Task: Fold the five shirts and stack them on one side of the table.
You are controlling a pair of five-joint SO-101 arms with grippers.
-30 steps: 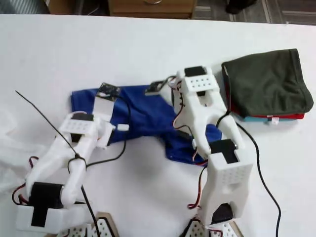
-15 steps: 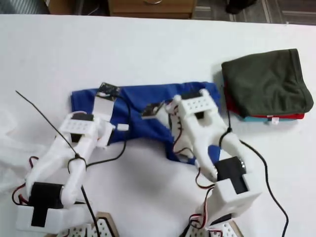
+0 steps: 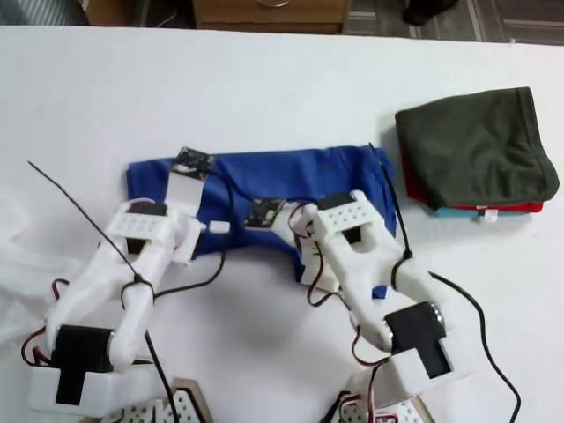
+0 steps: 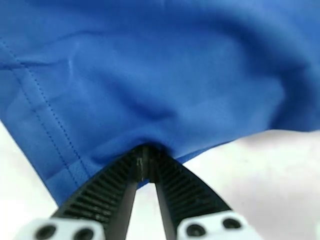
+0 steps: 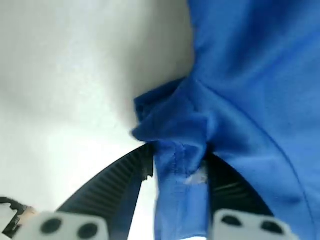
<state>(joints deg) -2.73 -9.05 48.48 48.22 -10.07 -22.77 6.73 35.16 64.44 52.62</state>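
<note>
The right claw, pinching a bunched edge of the blue shirt, is drawing back from the far side of the bench toward its own base and drifting slightly toward the other arm. Its elbow is folding lower and swinging outward. As the arm retreats, the shirt's far edge and the corner beside the folded stack are coming into sight.
</note>
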